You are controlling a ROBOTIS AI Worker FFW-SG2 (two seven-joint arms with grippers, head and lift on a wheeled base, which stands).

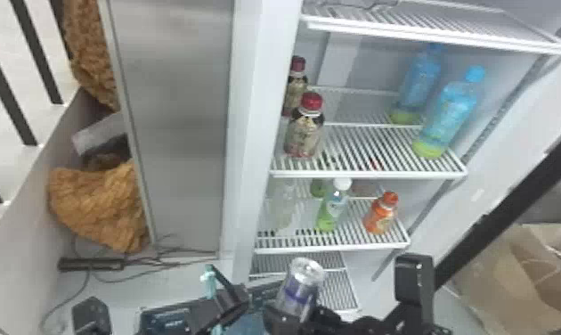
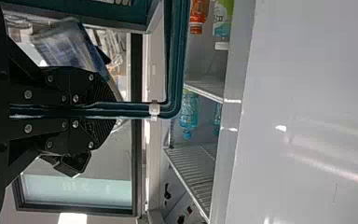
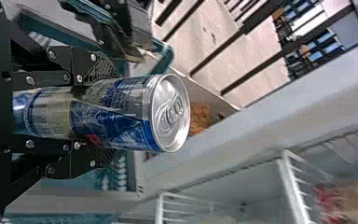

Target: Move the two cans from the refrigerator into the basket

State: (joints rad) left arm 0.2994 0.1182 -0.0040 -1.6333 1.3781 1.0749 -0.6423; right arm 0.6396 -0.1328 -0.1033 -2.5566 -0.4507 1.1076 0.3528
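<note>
One can [image 3: 121, 114] – gripped in the right pincer [image 1: 298, 308]; one basket handle [image 2: 173, 60] – clamped in the left pincer [image 1: 229, 299].

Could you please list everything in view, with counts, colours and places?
Can: one, silver and blue, right gripper
Basket: one, teal, handle in left gripper
Refrigerator: one, white, centre
Red-capped bottles: two, dark, shelf's left
Blue bottles: two, same shelf's right
Orange bottle: one, shelf below
Green bottle: one, left of orange bottle
Bundles: two, orange-brown, far left
Power strip: one, black, floor
Cardboard: brown, far right, count unclear
Left gripper: one, black, at handle
Right gripper: one, black, around can
</note>
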